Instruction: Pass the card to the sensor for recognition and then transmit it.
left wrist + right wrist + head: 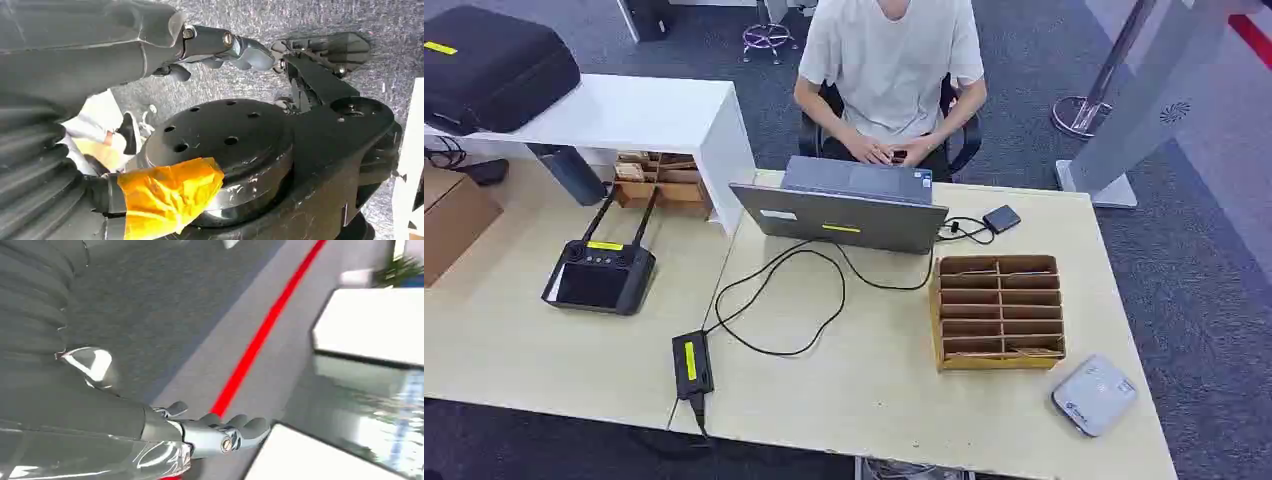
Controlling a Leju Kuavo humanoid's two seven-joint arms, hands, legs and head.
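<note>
Counter (pixel 874 400): pale wood, seen from the head view
Sensor (pixel 1094 394): flat white-grey reader at the counter's near right corner, just beside the card box
Card box (pixel 998 311): brown cardboard, divided into rows of slots, right of centre; cards within too small to tell apart
Laptop (pixel 849 205): grey, lid open, at the far edge; a person (pixel 889 60) in a white shirt sits behind it, hands together in their lap
Cable (pixel 774 300): black, looping from the laptop across the counter's middle to a black power brick (pixel 692 364) with a yellow label at the near edge
Small black device (pixel 1001 218): by the laptop's right side, on a short lead
Remote controller (pixel 599 275): black, two antennas, on the counter's left part
Black case (pixel 494 65): on a white table at far left

Left hand (pixel 220 47): hanging over grey carpet, fingers apart and lightly curled, holding nothing
Right hand (pixel 220 432): hanging over grey floor with a red line (pixel 260 337), fingers apart, holding nothing

Both hands well apart from box and sensor
</note>
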